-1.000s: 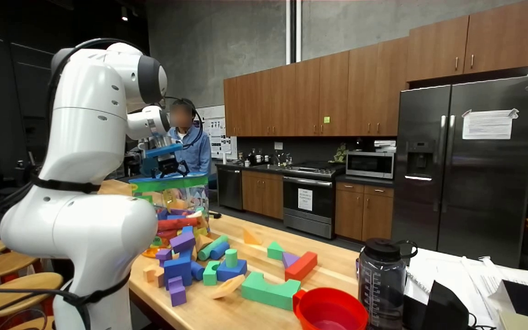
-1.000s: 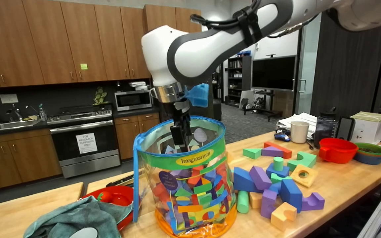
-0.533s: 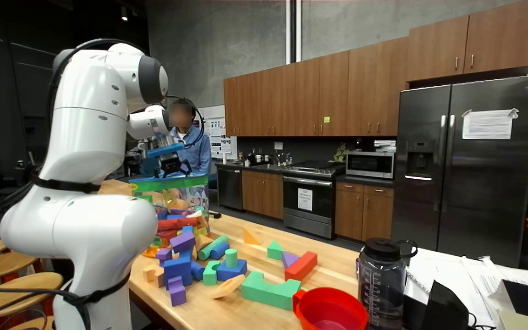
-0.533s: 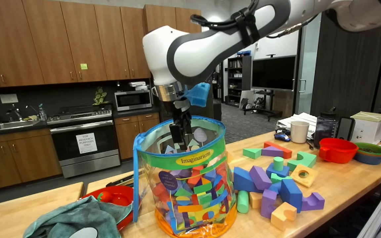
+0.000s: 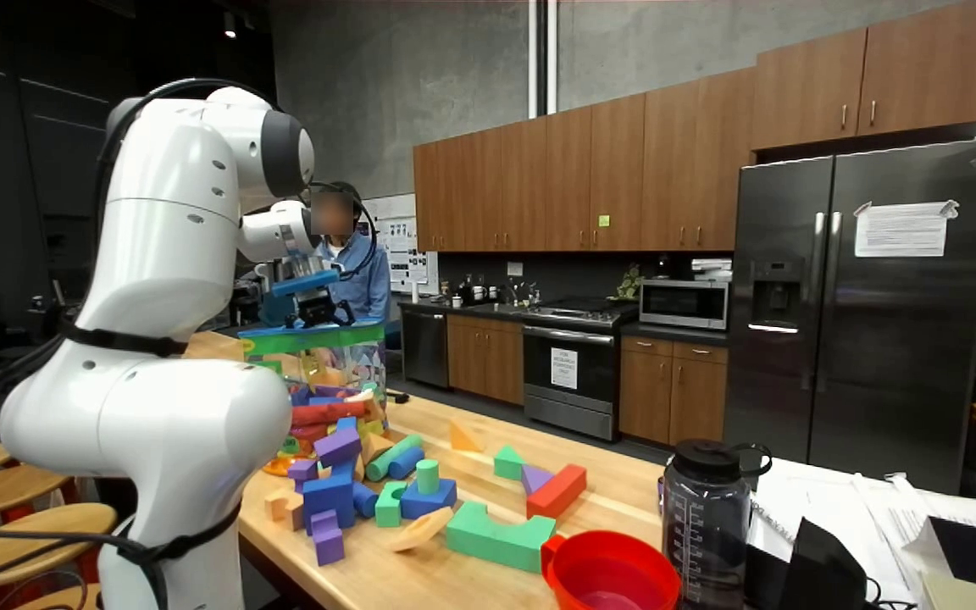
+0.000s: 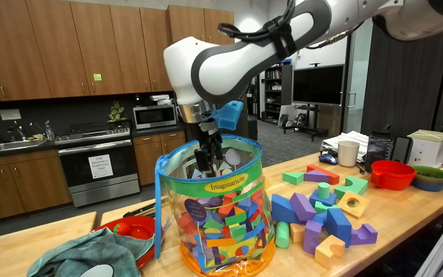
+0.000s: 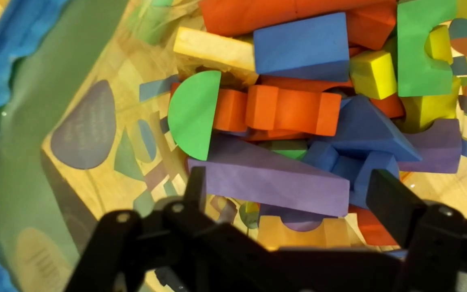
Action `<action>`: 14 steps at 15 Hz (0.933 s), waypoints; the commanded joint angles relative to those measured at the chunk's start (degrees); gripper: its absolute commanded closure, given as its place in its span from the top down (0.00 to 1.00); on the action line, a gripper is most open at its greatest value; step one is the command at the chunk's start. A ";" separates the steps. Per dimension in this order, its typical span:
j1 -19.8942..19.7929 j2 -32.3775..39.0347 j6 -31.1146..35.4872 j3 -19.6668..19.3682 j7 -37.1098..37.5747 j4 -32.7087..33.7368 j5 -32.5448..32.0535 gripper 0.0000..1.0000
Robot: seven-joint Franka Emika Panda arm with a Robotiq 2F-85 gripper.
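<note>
My gripper (image 7: 290, 186) is open and empty in the wrist view, its two black fingers spread wide. It points down into a clear tub (image 6: 223, 184) with a green band, a blue zip rim and an "Imaginarium" label. In an exterior view the fingers (image 6: 208, 159) are inside the tub's mouth, above the blocks. The gripper also shows at the rim in an exterior view (image 5: 318, 313). A long purple block (image 7: 274, 188) lies between the fingers in the picture, below them. Around it lie a green half-round (image 7: 195, 115), orange arch (image 7: 294, 109), blue triangle (image 7: 371, 129) and tan arch (image 7: 302, 233).
Loose blocks, among them a green arch (image 5: 496, 538) and a purple block (image 6: 302, 207), lie beside the tub. A red cup (image 5: 611, 576) and a bottle (image 5: 706, 525) stand farther along. A teal cloth (image 6: 90, 254) and red plate (image 6: 140, 227) lie on the tub's other side.
The upper arm has sunk slightly and the wrist has shifted and tilted a little over the tub. The fingers stay inside its mouth. The tub and loose blocks have not moved.
</note>
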 commanded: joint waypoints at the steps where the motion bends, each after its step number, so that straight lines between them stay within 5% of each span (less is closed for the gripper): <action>1: 1.02 1.18 -0.90 -0.74 1.84 1.66 -0.64 1.00; 14: 1.63 2.47 -1.53 -0.74 2.59 0.90 -0.14 1.00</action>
